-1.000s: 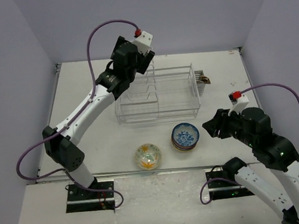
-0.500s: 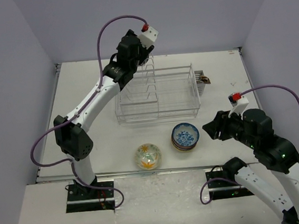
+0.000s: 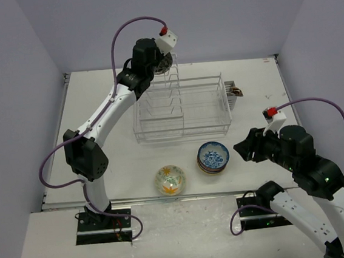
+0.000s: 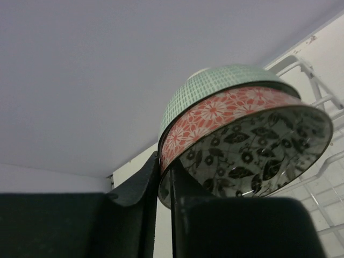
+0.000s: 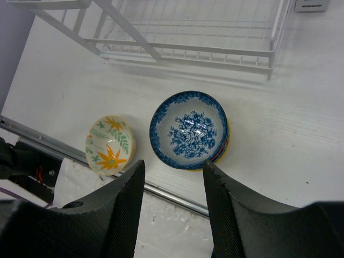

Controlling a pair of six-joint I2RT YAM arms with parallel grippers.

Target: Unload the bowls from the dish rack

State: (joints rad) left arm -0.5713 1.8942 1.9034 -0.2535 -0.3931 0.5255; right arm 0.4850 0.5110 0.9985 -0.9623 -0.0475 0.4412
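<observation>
Two nested bowls, the outer one pale green, the inner one with a red floral outside and a black-and-white leafy inside, hang tilted over the dish rack (image 3: 182, 113). My left gripper (image 4: 164, 166) is shut on their rims, high over the rack's far left end (image 3: 155, 60). A blue-white floral bowl (image 5: 189, 129) tops a small stack in front of the rack (image 3: 213, 156). A pale yellow floral bowl (image 5: 109, 145) sits alone to its left (image 3: 170, 180). My right gripper (image 5: 172, 209) hovers part open to the right of these two, holding nothing.
A small grey-brown object (image 3: 233, 92) stands against the rack's right end. A metal strip (image 5: 177, 194) runs along the table's near edge just below the bowls. Purple walls close in the table on three sides.
The left gripper has gone from wide open to shut on the bowls' rims, and its wrist has turned above the rack's far left end. The right arm has stayed put.
</observation>
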